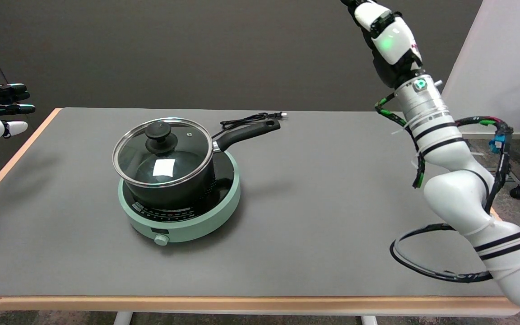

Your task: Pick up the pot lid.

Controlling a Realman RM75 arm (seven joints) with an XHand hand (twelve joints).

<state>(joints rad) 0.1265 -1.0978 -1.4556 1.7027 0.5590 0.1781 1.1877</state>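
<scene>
The wide grey table point(314, 216) with a pale wooden edge fills most of the head view, set before a dark grey wall. From the lower right the white right arm point(458, 194), ringed with black bands and trailing black and green cables, rises steeply over the table's far right side. At its top the black-and-white right hand point(388, 43) is held high in the air, well apart from everything on the table; its fingertips run out past the upper edge of the view, so I cannot tell whether the fingers are apart or together, and nothing is seen in it.

On the left half of the table sits a round mint-green induction hob point(183, 221) with a small dial at its front. On the hob stands a black saucepan point(183, 189), its long black handle point(248, 133) pointing toward the far right. The round glass pot lid point(163, 151) with a steel rim lies flat on the saucepan, closing it. A black round knob point(158, 132) stands at the lid's middle, and a white patch shows through the glass near its middle.

Behind the handle a thin black power cord point(251, 119) lies coiled on the table, its plug pointing right
</scene>
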